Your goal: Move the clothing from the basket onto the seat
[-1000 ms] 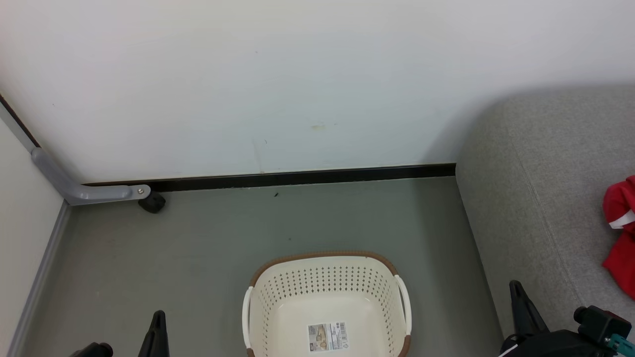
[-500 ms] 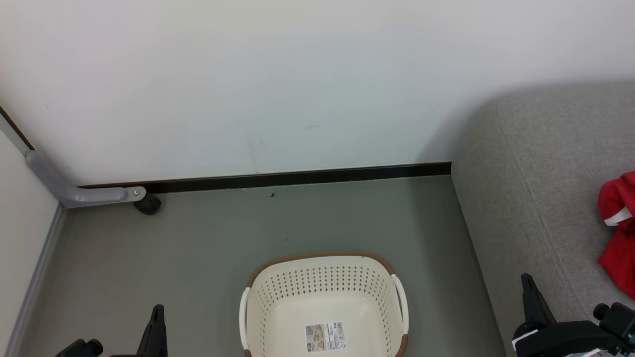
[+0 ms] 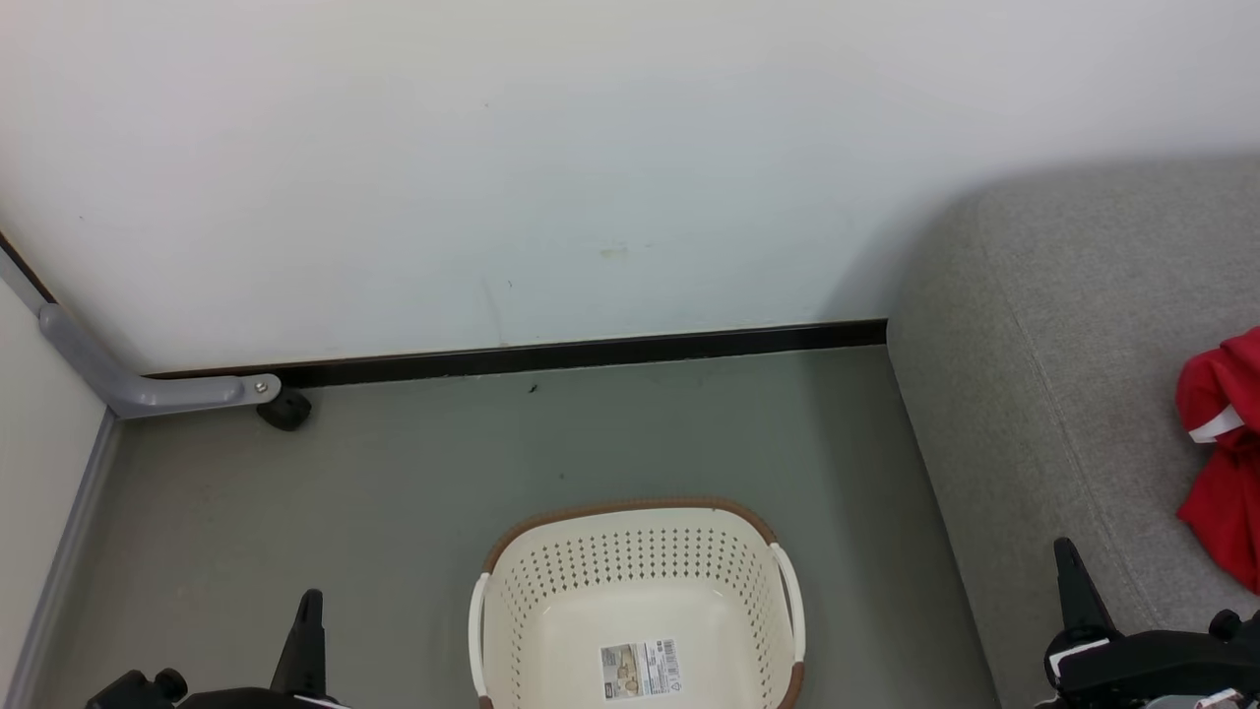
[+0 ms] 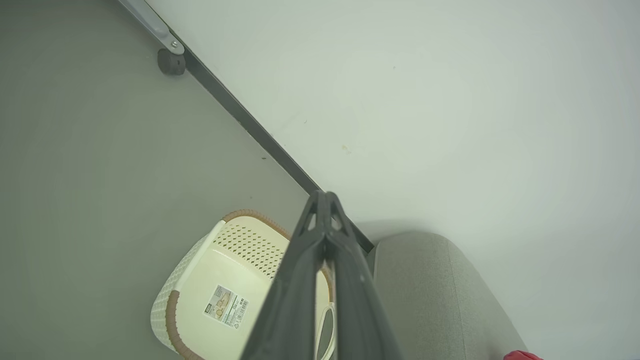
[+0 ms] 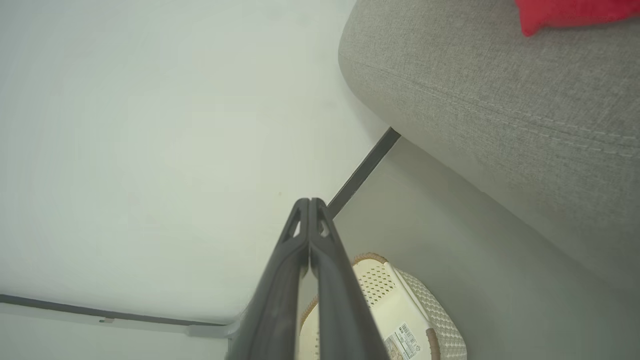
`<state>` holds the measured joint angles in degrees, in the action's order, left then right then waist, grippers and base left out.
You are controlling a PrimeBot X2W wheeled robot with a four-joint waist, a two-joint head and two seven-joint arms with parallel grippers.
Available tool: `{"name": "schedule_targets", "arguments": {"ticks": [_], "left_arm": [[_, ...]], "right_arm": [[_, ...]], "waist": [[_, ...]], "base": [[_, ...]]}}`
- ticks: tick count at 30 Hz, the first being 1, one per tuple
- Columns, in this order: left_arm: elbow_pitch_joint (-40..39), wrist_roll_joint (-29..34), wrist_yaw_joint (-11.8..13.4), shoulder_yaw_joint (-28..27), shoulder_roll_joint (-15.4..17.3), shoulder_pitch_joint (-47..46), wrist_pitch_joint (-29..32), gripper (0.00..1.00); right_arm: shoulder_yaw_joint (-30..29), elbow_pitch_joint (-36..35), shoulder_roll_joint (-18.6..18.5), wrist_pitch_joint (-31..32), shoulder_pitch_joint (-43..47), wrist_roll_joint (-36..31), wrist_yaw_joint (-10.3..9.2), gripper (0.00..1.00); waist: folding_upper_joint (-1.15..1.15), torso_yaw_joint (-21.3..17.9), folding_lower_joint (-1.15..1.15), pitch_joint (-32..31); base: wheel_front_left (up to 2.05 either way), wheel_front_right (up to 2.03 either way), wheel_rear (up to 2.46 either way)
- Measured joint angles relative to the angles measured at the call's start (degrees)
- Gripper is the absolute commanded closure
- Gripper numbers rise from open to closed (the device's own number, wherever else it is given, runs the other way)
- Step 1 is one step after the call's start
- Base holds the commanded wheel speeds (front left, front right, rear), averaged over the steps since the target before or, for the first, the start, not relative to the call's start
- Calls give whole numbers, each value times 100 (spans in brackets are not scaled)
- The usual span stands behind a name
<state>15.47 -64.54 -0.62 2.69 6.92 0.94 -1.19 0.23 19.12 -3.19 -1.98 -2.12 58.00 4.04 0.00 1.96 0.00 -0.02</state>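
At the lower left of the head view, the left jaws are sitting clenched. Their two dark fingers point(image 3: 309, 645) are pressing together and grasping nothing. The left wrist view is showing the same fingers point(image 4: 300, 280) meeting at the tips.

At the lower right, the right jaws are sitting clenched as well, also grasping nothing. Their fingers point(image 3: 1075, 591) are pointing up, and in the right wrist view the fingers point(image 5: 285, 280) are lying flush against each other.

- Basket point(image 3: 630, 551) point(image 4: 245, 245) point(image 5: 395, 295): cream, perforated, brown-rimmed. It is standing upright on the floor point(image 3: 394, 473) between the two sets of jaws, touching neither.
- Label point(image 3: 641, 670): paper, lying flat on the basket's bottom.
- Seat point(image 3: 1063, 345) point(image 5: 500, 100): grey woven upholstery, running just beside the right jaws and beyond them. Its rounded corner is nearing the wall point(image 3: 591, 148).
- Clothing point(image 3: 1221, 453) point(image 5: 570, 12) point(image 4: 520, 356): bright red fabric with a white stripe showing. It is lying crumpled on the seat, right of the right jaws and apart from them, well apart from the basket. Whether one garment or two is lying here cannot be told.
- Skirting point(image 3: 591, 352): black strip, running along the wall's foot well beyond both jaws.
- Grey bracket point(image 3: 148, 394) with black stopper point(image 3: 285, 412): sitting at the wall's foot, far beyond the left jaws and to their left.
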Motion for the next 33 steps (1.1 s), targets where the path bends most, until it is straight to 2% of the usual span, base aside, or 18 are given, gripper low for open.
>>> {"name": "schedule_targets", "arguments": {"ticks": [33], "left_arm": [[118, -2056, -499, -582, -343, -365, 584, 100]], "right_arm": [[-616, -131, 53, 655, -205, 2568, 203, 100]], "waist": [[0, -153, 0, 9]], "base": [[0, 0, 0]]}}
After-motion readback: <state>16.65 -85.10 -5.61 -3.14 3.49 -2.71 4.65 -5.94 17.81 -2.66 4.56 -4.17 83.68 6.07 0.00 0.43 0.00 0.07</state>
